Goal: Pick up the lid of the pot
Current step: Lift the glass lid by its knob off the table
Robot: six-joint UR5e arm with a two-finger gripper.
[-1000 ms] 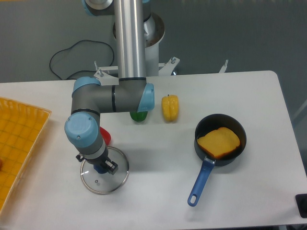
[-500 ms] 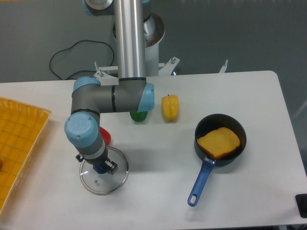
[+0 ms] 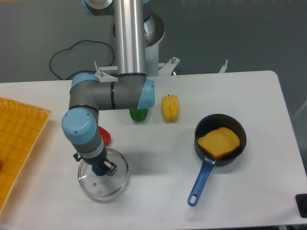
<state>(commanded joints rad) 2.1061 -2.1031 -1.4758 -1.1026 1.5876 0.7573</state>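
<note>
Around the knob of the pot lid stands my gripper (image 3: pixel 98 164), at the left of the table and pointing down, shut on the knob. The lid (image 3: pixel 99 187) is round and clear, with a thin rim and a blue knob (image 3: pixel 99 170) partly hidden by the fingers. Its front part shows below the gripper, while the gripper covers much of the back. The lid looks slightly tilted; how far it is off the table, I cannot tell.
A black pan (image 3: pixel 221 119) with a blue handle holds an orange-brown item (image 3: pixel 219 143) at the right. Behind the gripper are a red object (image 3: pixel 104 136), a green one (image 3: pixel 138 114) and a yellow one (image 3: pixel 170 108). An orange basket (image 3: pixel 24 134) stands far left.
My gripper has shifted slightly left and up in the view. The lid has moved a little with it, its near edge now slightly lower in the view.
</note>
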